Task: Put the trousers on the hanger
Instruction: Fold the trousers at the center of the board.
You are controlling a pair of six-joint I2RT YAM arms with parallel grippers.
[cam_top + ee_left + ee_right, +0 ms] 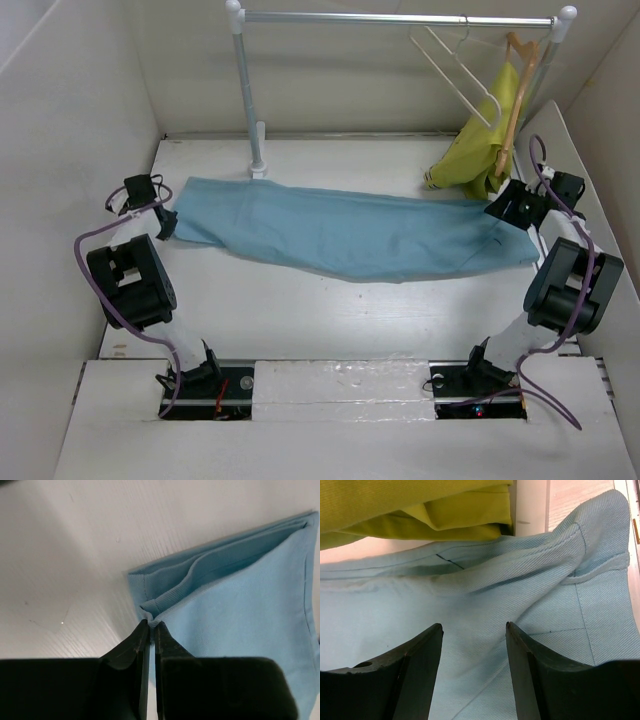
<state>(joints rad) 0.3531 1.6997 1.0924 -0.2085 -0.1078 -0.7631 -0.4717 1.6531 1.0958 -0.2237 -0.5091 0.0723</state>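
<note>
Two pincers met the trousers spread on the table: left pincer clamped on their left hem, right pincer parted over their right end, the hanger hung beyond that end.

Light blue fabric trousers lie across the white table between left gripper and right gripper; behind, at the right end of the metal rail, thin cream-white triangular hanger hangs left of tan wooden hanger.

I saw the trousers as soft matt twill cloth, the fingers as smooth black plastic, the surface as matt white, faintly ribbed.
</note>
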